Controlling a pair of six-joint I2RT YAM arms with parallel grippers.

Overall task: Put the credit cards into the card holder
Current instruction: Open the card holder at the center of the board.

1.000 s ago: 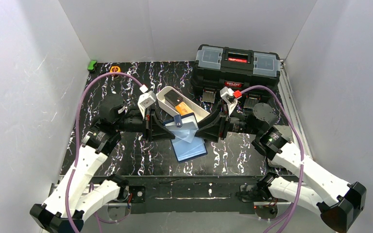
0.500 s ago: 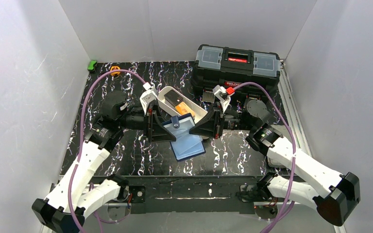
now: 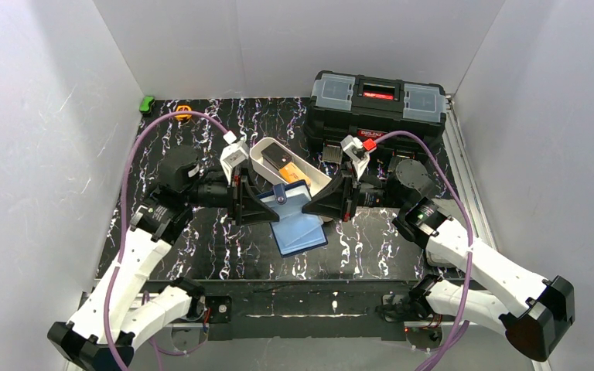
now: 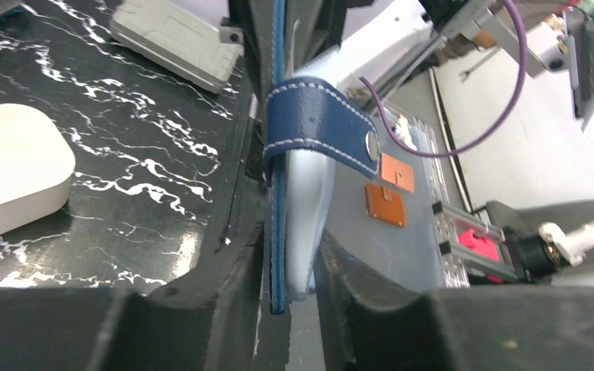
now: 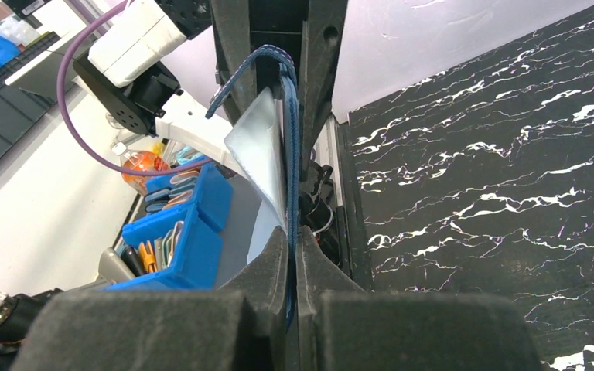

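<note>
navy-blue folding leather card holder point(image 3: 300, 232): held open in the air above black marbled table point(image 3: 201, 239), upper flap standing between grippers
left gripper point(image 3: 272, 209): jaws standing parted around the flap — pressed together before
right gripper point(image 3: 314, 207): pinching the flap's edge — spread before

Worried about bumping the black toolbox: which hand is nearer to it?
Right. The right hand, pinching the card holder, is just in front of the toolbox; the left hand is at the holder's opposite side, farther left of the toolbox.
</note>
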